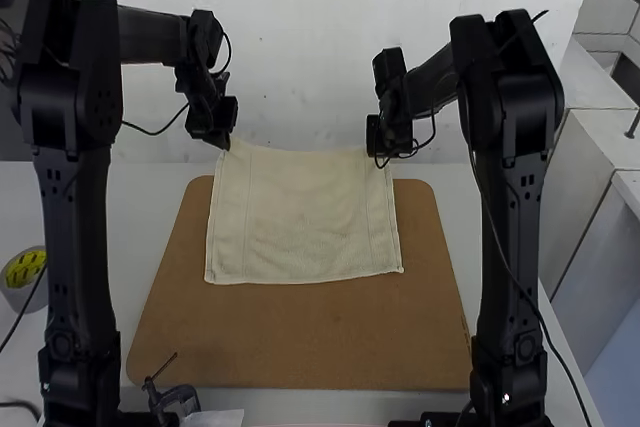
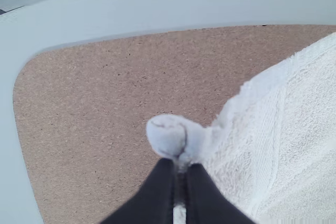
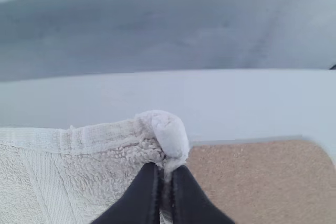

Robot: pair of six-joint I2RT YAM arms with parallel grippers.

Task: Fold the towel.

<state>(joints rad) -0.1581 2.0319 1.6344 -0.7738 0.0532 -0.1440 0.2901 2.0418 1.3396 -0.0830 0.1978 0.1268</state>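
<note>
Item: towel (image 1: 300,217), pinched at far corners by left gripper (image 1: 228,145) and right gripper (image 1: 374,151); fingertips partly hidden, seemingly by bunched cloth.

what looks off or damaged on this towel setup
Nothing stands out as damaged or spilled. The towel hangs fairly evenly between the left gripper and right gripper, a far corner pinched in each, above the brown board.

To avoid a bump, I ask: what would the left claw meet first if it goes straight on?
Past the towel corner it pinches, the left claw would probably meet the brown board; depth is unclear.
</note>
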